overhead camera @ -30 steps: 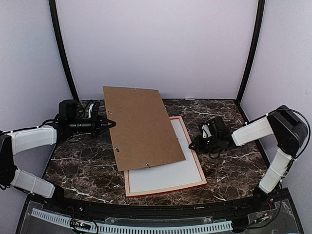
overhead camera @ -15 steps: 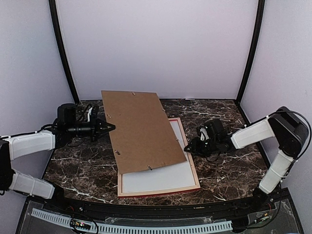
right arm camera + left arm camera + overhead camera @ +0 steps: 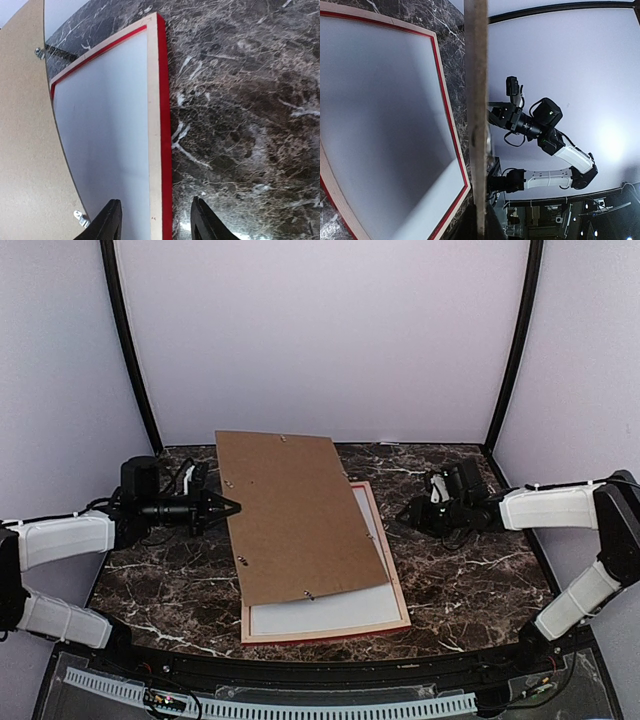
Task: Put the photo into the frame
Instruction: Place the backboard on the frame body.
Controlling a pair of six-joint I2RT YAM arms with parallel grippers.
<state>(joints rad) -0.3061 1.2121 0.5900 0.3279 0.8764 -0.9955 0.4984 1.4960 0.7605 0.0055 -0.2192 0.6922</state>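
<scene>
The frame [image 3: 330, 629] lies on the marble table with its pale wood back up and a red edge [image 3: 164, 125] showing. A plain whitish sheet [image 3: 320, 608] fills its opening; I cannot tell whether this is the photo's back. The brown backing board [image 3: 295, 515] slants over the frame's left part. My left gripper [image 3: 232, 507] is shut on the board's left edge, which the left wrist view shows edge-on [image 3: 476, 75]. My right gripper [image 3: 156, 225] stands open just off the frame's right rail, with nothing held between its fingers [image 3: 110, 222].
Small metal tabs [image 3: 80, 217] stick out from the board's rim. Dark marble tabletop [image 3: 470, 580] stretches to the right of the frame. Pale booth walls and two black poles [image 3: 128, 350] close in the back and sides.
The frame slid left and squared up under the board. My right gripper opened wider and drew back to the right, away from the rail. The left gripper kept its grip on the board.
</scene>
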